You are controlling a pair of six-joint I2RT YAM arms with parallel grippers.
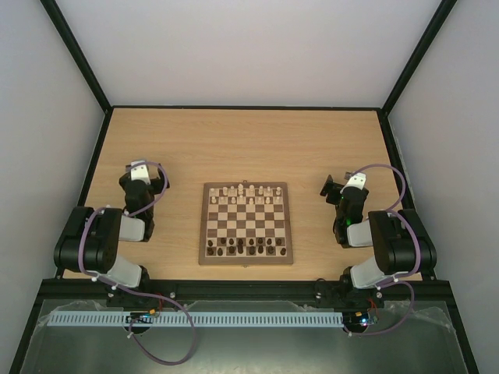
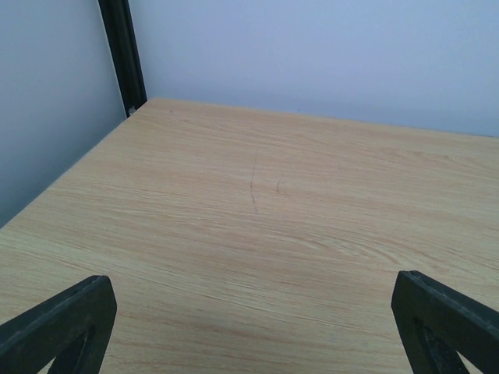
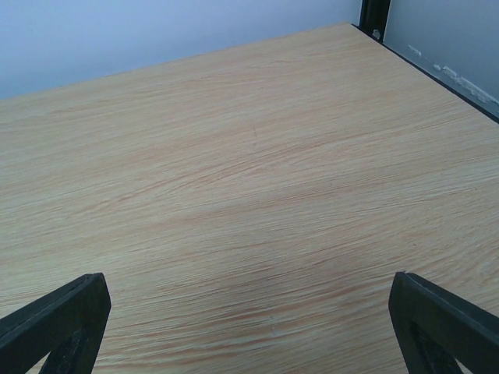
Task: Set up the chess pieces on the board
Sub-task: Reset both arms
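Your left tool [image 2: 251, 315] is spread wide above the wooden counter [image 2: 257, 202] and grips nothing, and your right tool [image 3: 249, 315] is just as wide and empty. The board [image 1: 204, 226] lies mid-counter between the arms, well apart from both tools, with pale chess pieces [image 1: 248, 192] on its far rows and dark pieces [image 1: 245, 246] on its near rows.

Chess pieces [image 1: 241, 189] line near and far rows of the board [image 1: 246, 222].

Soft, even light fills all three views; shadows on the desk [image 1: 242, 148] are faint, with no glare. Wrist views are sharp; the overhead view is slightly soft.
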